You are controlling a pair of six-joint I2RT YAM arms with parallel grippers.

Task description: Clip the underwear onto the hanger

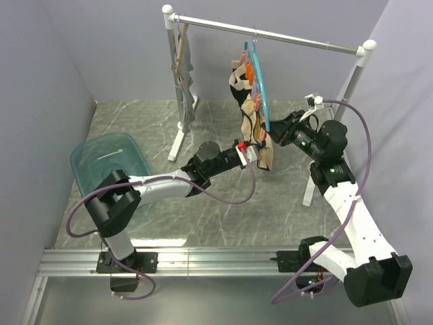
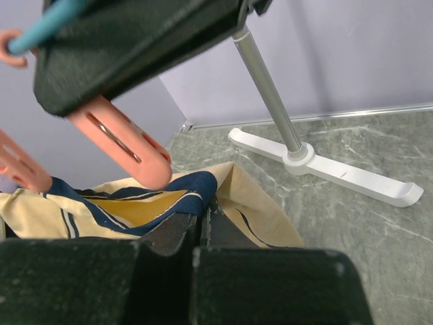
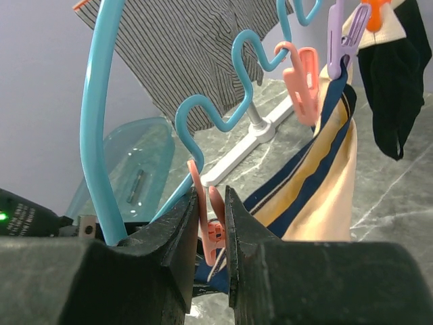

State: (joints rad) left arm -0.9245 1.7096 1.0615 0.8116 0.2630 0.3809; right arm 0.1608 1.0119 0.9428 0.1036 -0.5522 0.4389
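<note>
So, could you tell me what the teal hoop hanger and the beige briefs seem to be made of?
The teal hoop hanger looks like glossy moulded plastic, given its smooth shine. The beige briefs with dark trim look like soft matte fabric, probably knit, draping in folds.

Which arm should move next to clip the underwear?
Left: left gripper grips the beige navy-trimmed fabric underwear beside the pink plastic clip the right gripper pinches on the teal plastic hoop hanger.

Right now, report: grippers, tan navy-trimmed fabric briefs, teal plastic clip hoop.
Left gripper shut on tan fabric briefs. Right gripper pinching pink plastic clip on teal plastic hoop. Black garment hangs alongside.
</note>
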